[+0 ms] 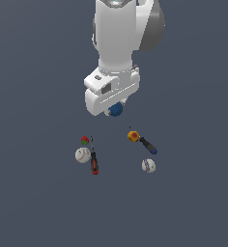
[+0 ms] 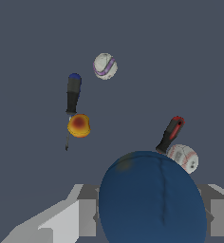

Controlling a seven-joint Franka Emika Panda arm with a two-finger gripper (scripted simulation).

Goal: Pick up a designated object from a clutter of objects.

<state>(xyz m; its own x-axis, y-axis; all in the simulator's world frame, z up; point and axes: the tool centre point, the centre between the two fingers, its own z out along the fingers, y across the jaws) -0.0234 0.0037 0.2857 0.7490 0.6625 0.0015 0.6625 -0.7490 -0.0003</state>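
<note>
The solid-blue ball (image 1: 116, 110) sits between the fingers of my gripper (image 1: 115, 111), lifted well above the floor. In the wrist view the blue ball (image 2: 154, 199) fills the foreground between the grey fingers (image 2: 80, 216), so the gripper is shut on it. The rest of the clutter lies below: an orange-and-red ball (image 1: 133, 136) (image 2: 79, 126) against a black-blue tool (image 1: 148, 145) (image 2: 73, 93), a white ball with purple marks (image 1: 148, 166) (image 2: 105, 66), a white stitched ball (image 1: 82, 155) (image 2: 183, 157), a red-black screwdriver (image 1: 93, 164) (image 2: 170, 135), and a red-green piece (image 1: 85, 140).
The items lie on a flat dark grey floor (image 1: 193, 207). The white arm body (image 1: 118, 43) hangs over the far side of the clutter. Two loose groups of items sit apart, with bare floor between them.
</note>
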